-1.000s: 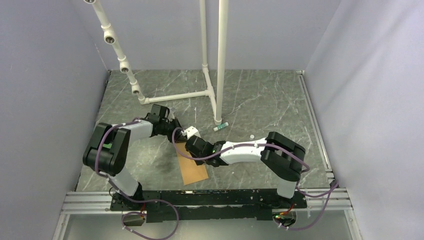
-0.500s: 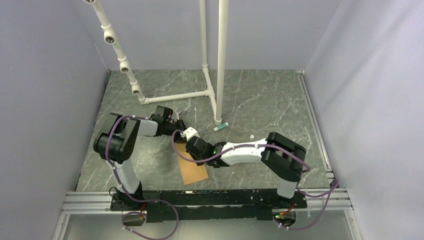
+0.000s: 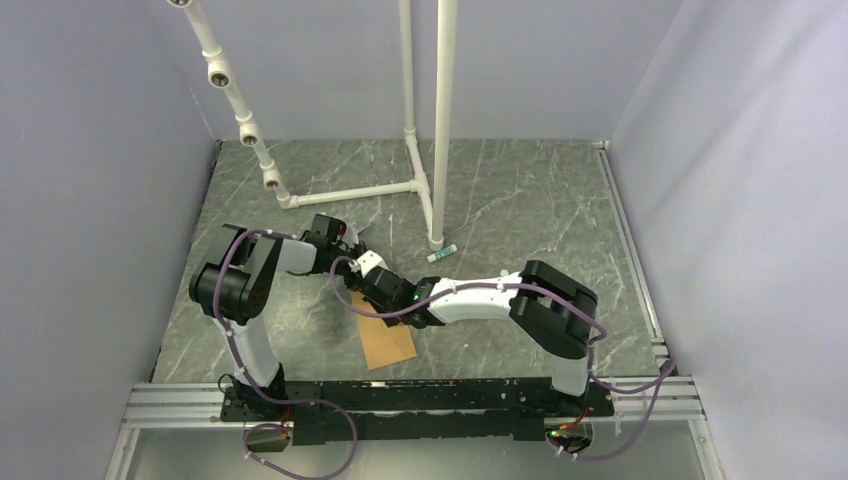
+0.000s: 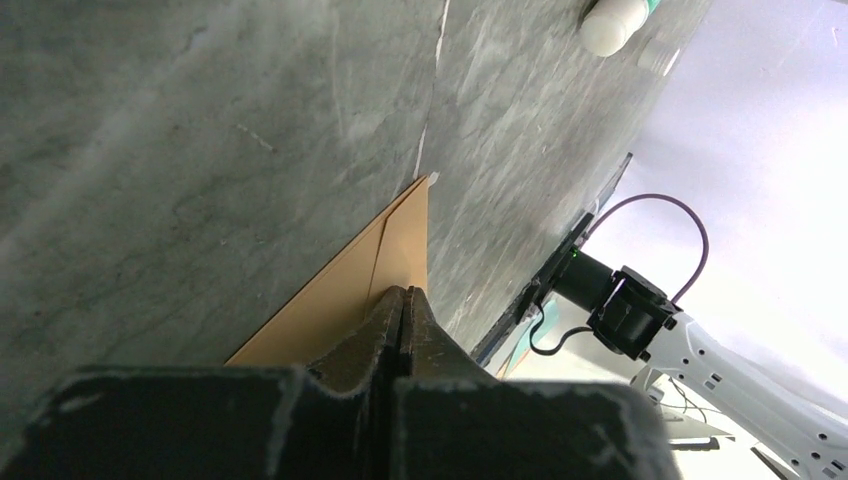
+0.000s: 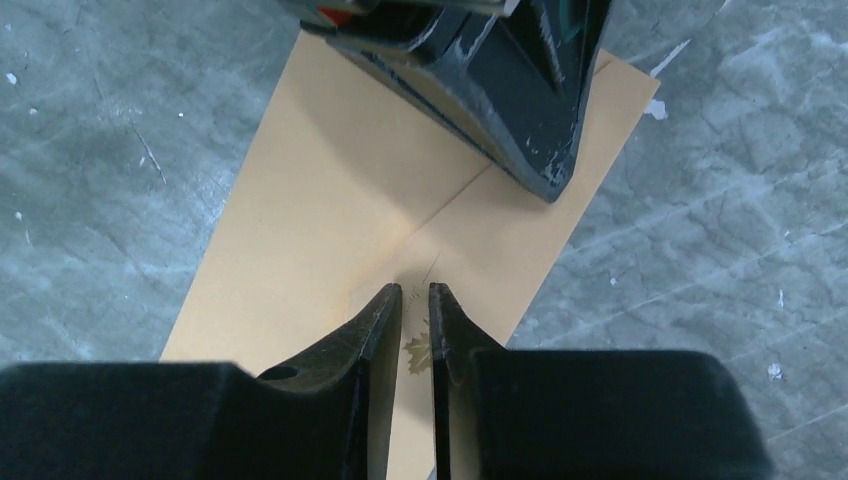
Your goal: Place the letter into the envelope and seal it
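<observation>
The orange-brown envelope (image 3: pixel 390 343) lies flat on the grey marble table, with a crease running across it (image 5: pixel 330 200). My left gripper (image 4: pixel 403 292) is shut, and its tip rests on the envelope's far end (image 4: pixel 400 235). Its dark fingers (image 5: pixel 520 110) show at the top of the right wrist view. My right gripper (image 5: pixel 415 290) hovers just over the middle of the envelope. Its jaws stand a narrow gap apart, with only a small leaf print showing between them. In the top view both grippers, left (image 3: pixel 358 283) and right (image 3: pixel 378 308), crowd the envelope's far half. The letter is not in view.
A white pipe frame (image 3: pixel 420 185) stands at the back. A green-and-white glue stick (image 3: pixel 441 254) lies beside its foot, with a small white cap (image 3: pixel 503 272) to its right. The metal base rail (image 3: pixel 420 395) runs along the near edge.
My left gripper has stayed shut and its arm has swung right, toward the envelope. My right gripper has slid slightly left and farther along the envelope.
</observation>
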